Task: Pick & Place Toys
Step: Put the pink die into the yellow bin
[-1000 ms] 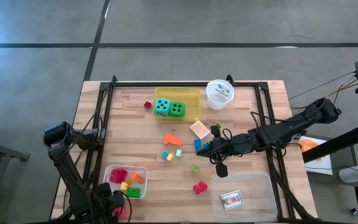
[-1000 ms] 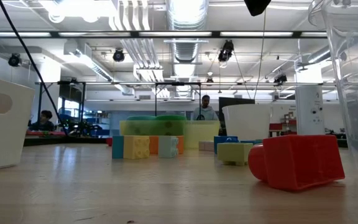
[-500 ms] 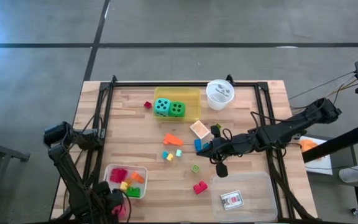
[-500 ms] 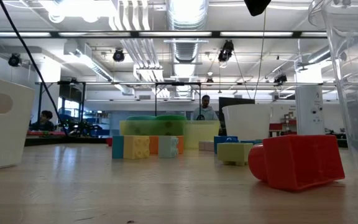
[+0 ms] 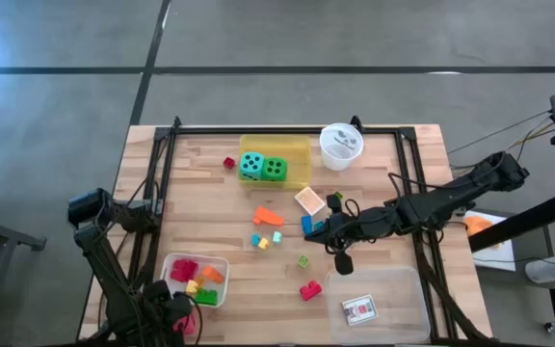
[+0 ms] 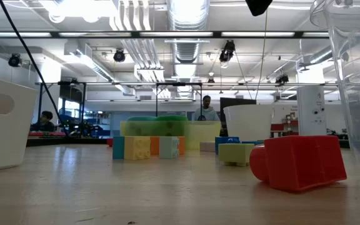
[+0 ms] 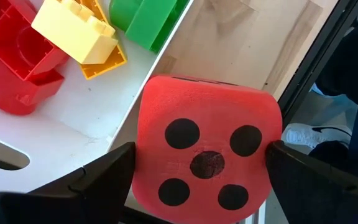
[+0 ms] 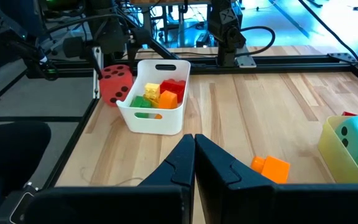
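Left pincer [image 7: 197, 171] grips the red die [image 7: 205, 149] beside the white tray [image 5: 196, 280] at the surface's [image 5: 374, 164] near-left corner. Right pincer [image 8: 194, 152], fully closed, hovers mid-surface over scattered blocks [image 5: 268, 218].

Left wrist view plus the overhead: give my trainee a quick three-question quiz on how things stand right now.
1. True or false: the right claw is open.
2. What sits between the fingers of the left claw? A) red die B) a green block C) a playing card
3. Fill in: the yellow tray holds ___ dice.

Key: 1 false, it is shut and holds nothing; 2 A; 3 two, the teal die and the green die.
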You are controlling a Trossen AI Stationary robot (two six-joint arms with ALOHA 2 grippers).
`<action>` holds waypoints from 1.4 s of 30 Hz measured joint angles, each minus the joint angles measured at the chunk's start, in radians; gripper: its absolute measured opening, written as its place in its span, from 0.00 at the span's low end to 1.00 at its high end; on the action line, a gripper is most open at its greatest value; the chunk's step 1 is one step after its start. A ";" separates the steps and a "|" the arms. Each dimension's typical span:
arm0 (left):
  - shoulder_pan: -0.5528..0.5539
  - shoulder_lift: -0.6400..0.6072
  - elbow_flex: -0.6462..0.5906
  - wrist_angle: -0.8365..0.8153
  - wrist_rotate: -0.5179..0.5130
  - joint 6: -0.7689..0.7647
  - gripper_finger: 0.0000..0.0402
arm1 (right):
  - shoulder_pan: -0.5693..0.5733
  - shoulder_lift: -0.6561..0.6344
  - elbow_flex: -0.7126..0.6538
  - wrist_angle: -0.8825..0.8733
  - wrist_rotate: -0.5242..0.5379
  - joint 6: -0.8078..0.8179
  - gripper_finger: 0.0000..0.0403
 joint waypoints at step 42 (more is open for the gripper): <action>0.001 -0.020 -0.013 0.011 -0.025 -0.026 0.84 | 0.000 0.000 0.000 0.000 0.000 0.000 0.02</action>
